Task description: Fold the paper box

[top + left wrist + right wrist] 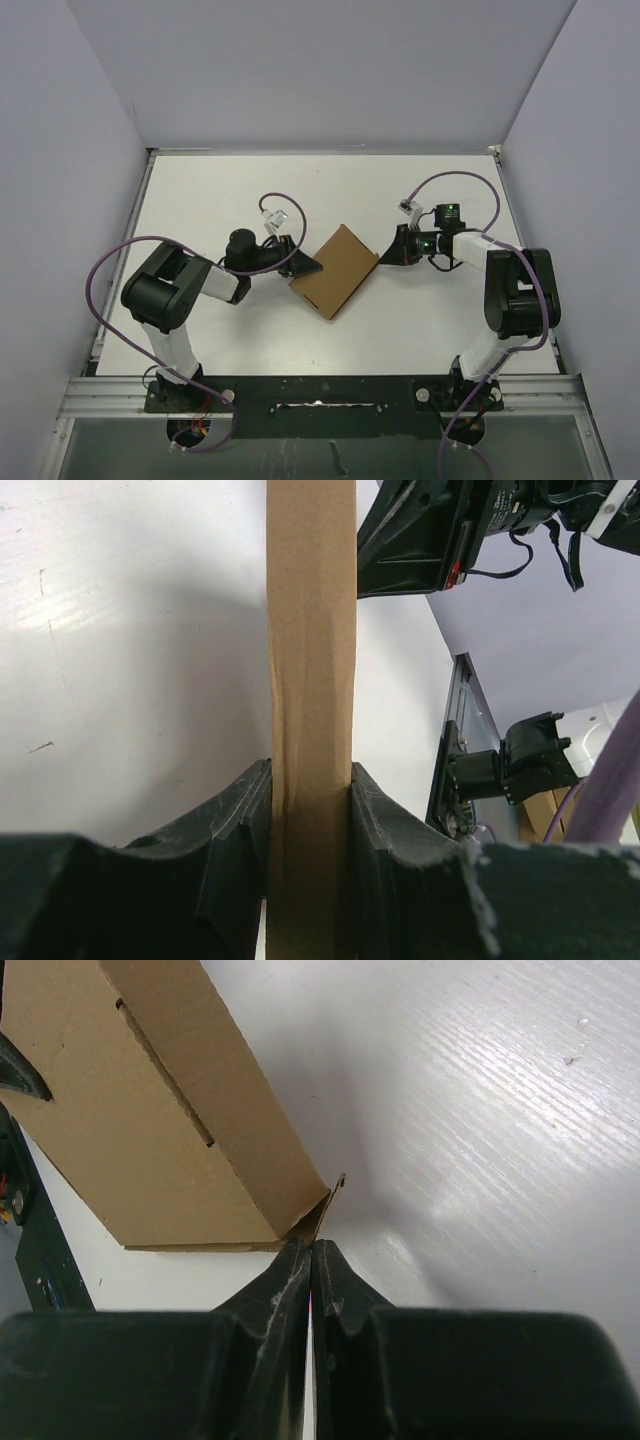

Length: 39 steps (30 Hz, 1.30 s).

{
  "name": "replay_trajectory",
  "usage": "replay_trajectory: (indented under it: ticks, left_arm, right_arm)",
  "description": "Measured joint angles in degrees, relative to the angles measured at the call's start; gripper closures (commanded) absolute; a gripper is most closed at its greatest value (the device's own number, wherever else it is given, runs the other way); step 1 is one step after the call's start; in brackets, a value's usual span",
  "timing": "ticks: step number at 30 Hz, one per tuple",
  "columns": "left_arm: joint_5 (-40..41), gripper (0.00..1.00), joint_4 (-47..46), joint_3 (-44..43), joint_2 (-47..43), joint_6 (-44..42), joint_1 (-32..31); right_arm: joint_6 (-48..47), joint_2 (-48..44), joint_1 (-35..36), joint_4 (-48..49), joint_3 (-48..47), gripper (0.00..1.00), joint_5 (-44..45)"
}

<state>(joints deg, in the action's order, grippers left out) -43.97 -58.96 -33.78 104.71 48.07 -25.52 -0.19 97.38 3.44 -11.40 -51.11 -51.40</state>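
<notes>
Held up over the middle of the table point(230, 190) is the paper box point(335, 270), plain brown cardboard, folded shut, flat, turned cornerwise; its inside is hidden. Narrow slits mark one side wall. The left gripper point(310, 780) clamps its left edge, jaws partly apart around it. The right gripper point(310, 1250) has jaws pressed together, tips at the box's right corner flap.

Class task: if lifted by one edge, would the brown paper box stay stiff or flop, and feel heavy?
Probably stiff: the paper box shows flat faces and crisp edges while the left gripper clamps its thin side. Likely light, being thin cardboard. Its corner may flex: the right gripper pinches only a thin tab there.
</notes>
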Motion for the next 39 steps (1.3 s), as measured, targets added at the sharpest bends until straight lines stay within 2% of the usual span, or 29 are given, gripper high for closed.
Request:
replay_trajectory:
  ticks: [12, 14, 16, 18, 28, 39]
  left_arm:
    - [3.43, 0.88, -2.64, 2.80, 0.11, 2.99, 0.13]
    - [3.52, 0.88, -3.43, 3.02, 0.37, 3.41, 0.13]
    - [3.43, 0.88, -4.00, 3.02, 0.72, 3.63, 0.13]
    - [3.19, 0.88, -4.48, 3.02, 1.09, 3.78, 0.13]
    - [0.61, 0.88, -5.81, 2.93, 1.92, 4.00, 0.11]
    - [0.00, 0.88, -6.49, 2.82, 2.25, 4.26, 0.07]
  right_arm:
    - [-1.81, 0.02, 0.04, -0.70, 0.00, 1.00, 0.90]
    - [-1.95, 0.02, 0.02, -0.74, 0.00, 0.94, 0.94]
    - [-1.77, 0.02, -0.02, -0.70, 0.00, 0.78, 0.85]
    - [-1.01, 0.02, -0.09, -0.52, 0.00, 0.74, 0.70]
    - [4.17, 0.02, -1.18, 4.13, 0.02, 0.77, -1.33]
    - [4.63, 0.09, -0.42, 3.67, 0.02, 0.81, -0.96]
